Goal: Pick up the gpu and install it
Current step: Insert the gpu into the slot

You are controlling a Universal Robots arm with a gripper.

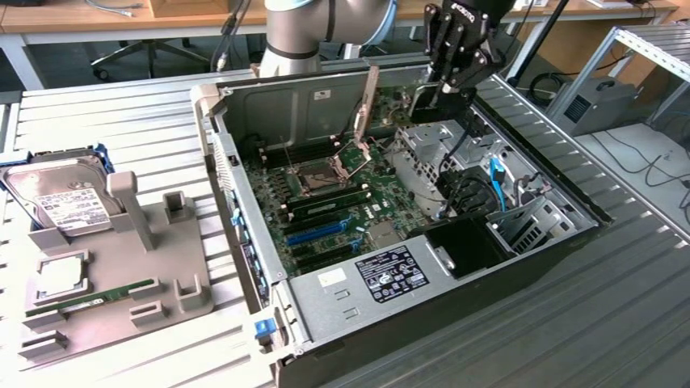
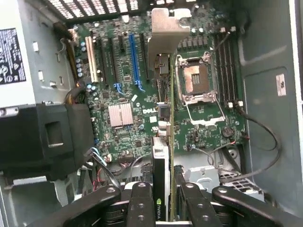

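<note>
Table: slatted metal table (image 1: 561, 339) bearing all items.
Case: open desktop computer case (image 1: 323, 323) lying on its side, interior facing up.
Arm: Universal Robots arm (image 1: 296, 32) behind the case.
Holder: grey parts holder (image 1: 119, 311) beside the case, on the exterior view's left.
Motherboard: green motherboard (image 1: 372, 198) on the case floor, with the CPU socket (image 1: 321, 171) open.
Hard drive: silver hard drive (image 1: 65, 198) with a white label, leaning in the holder.
Gripper: gripper (image 1: 451, 85) over the case's far end, fingers closed on the gpu.
Gpu: gpu (image 2: 161, 161) clamped edge-on between the fingers above the motherboard, silver bracket at its far end.
RAM: RAM stick (image 1: 92, 297) in the holder.
</note>
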